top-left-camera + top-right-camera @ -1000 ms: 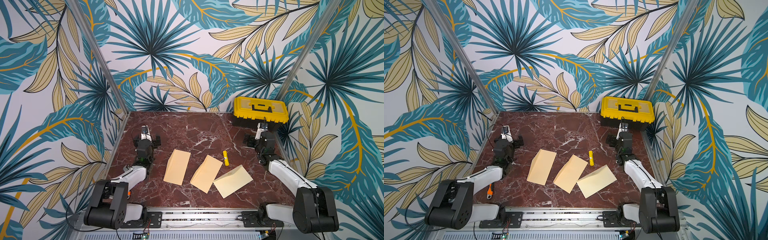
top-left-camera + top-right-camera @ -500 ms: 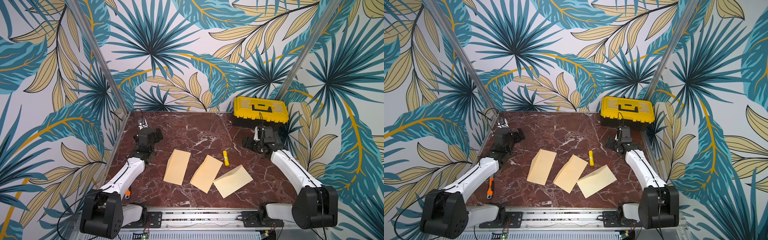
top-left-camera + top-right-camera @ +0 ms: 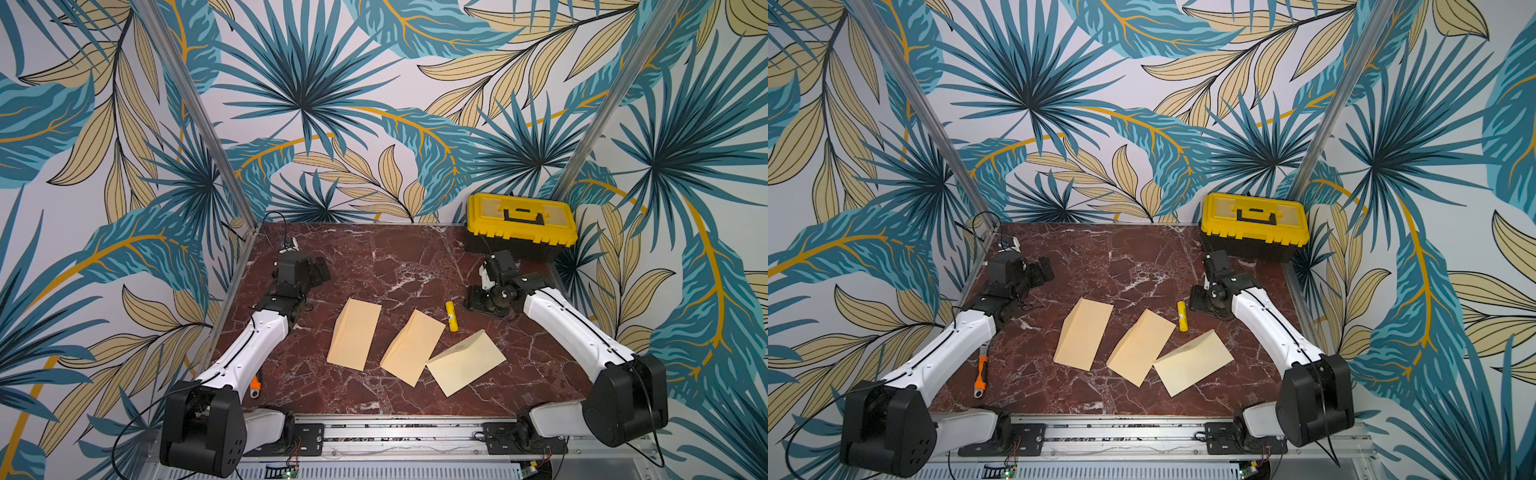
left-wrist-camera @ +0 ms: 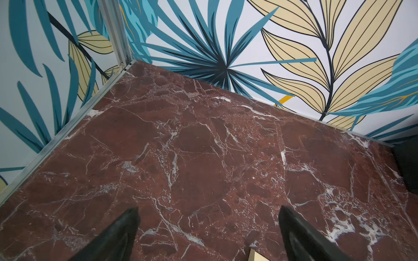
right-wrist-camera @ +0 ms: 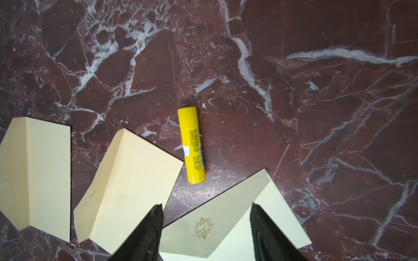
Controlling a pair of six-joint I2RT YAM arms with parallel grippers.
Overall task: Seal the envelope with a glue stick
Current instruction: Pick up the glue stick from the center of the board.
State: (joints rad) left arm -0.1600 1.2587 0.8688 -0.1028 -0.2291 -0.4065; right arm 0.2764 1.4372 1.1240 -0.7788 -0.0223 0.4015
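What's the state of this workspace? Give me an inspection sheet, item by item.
Surface: red marble tabletop, no spills seen.
Job's things: yellow glue stick lying flat, touching no envelope; left envelope, middle envelope and "Thank You" envelope, flaps look open.
Clutter: yellow toolbox in the back right corner; orange-handled wrench beside the left arm.
Grippers: left gripper open over bare marble; right gripper open, empty, above the "Thank You" envelope.
Cables: black cable looping behind the left wrist.
Surroundings: leaf-print walls, aluminium corner post.
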